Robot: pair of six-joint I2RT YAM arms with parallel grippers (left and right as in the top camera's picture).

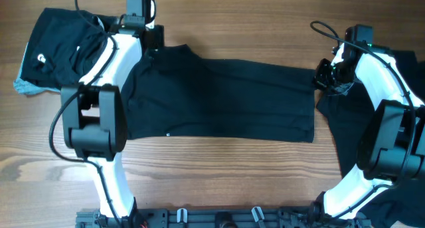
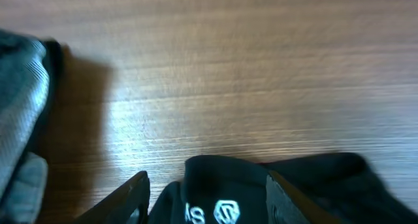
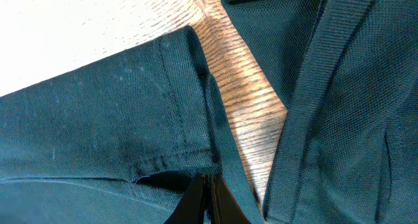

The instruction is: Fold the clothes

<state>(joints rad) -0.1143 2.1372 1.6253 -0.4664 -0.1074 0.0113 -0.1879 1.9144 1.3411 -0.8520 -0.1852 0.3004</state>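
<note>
Shirt (image 1: 219,98) lies lengthwise between grippers — right gripper (image 3: 208,183) pinched on its hem (image 3: 166,160), left gripper (image 2: 208,188) straddling the collar (image 2: 228,168), grip unclear.

Tabletop (image 1: 219,171) noted as wood: pale brown, fine straight grain, smooth, with a soft sheen where light is caught. Spread T-shirt (image 1: 226,98) recorded as black cloth, matt. In the right wrist view its surface is resolved as a fine dimpled knit with a stitched hem. The same knit is seen on the second garment (image 3: 346,87), with a flat banded edge. Collar logo (image 2: 226,211) is seen as flat white print. Grey-blue piece (image 2: 23,100) is observed as finely ribbed cloth, matt. Shells of the left arm (image 1: 113,55) and right arm (image 1: 382,75) are recorded as white plastic, glossy, and the joints as black.
</note>
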